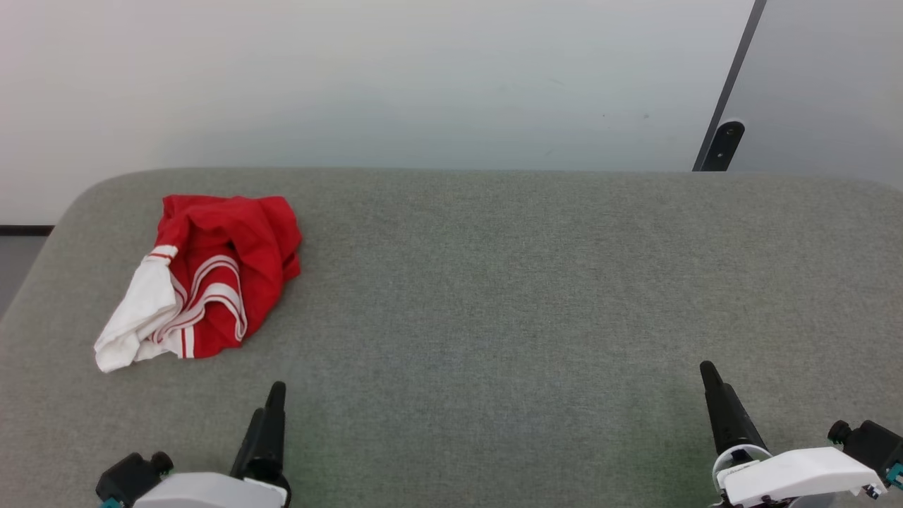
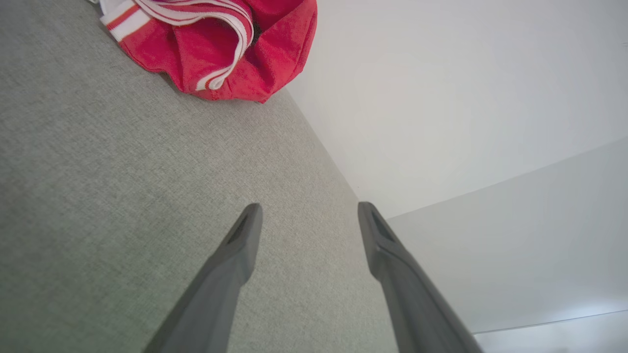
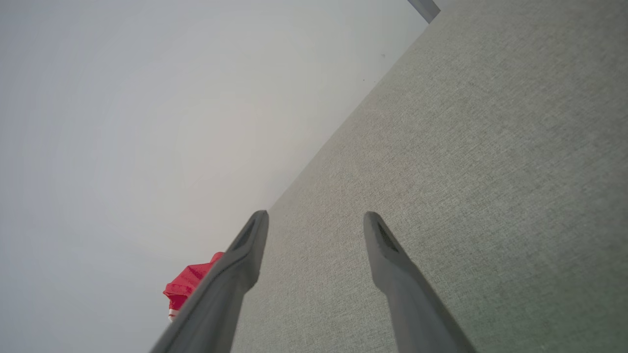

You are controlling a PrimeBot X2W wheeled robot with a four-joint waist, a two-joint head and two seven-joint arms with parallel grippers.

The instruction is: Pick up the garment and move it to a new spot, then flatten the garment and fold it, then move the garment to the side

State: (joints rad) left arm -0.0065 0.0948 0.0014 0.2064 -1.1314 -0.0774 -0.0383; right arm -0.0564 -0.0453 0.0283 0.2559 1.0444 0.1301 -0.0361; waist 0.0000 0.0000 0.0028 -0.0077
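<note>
The garment (image 1: pixel 204 275) lies crumpled in a heap at the far left of the grey padded table (image 1: pixel 494 296): red cloth, a white sleeve and white-and-red stripe trim showing, its lettering hidden in the folds. My left gripper (image 1: pixel 275 395) sits at the near edge, below and right of the heap, apart from it. In the left wrist view the left gripper (image 2: pixel 309 208) is open and empty, with the garment (image 2: pixel 221 44) ahead at the upper left. My right gripper (image 1: pixel 709 374) rests at the near right, far from the cloth; the right gripper (image 3: pixel 316 215) is open, the garment (image 3: pixel 189 284) a small red patch beyond its left finger.
A pale wall (image 1: pixel 353 77) rises right behind the table's far edge. A dark slanted post (image 1: pixel 726 106) with a black bracket stands at the back right, beside a grey panel (image 1: pixel 825 77). The table's left corner is rounded, with dark floor (image 1: pixel 17 261) past it.
</note>
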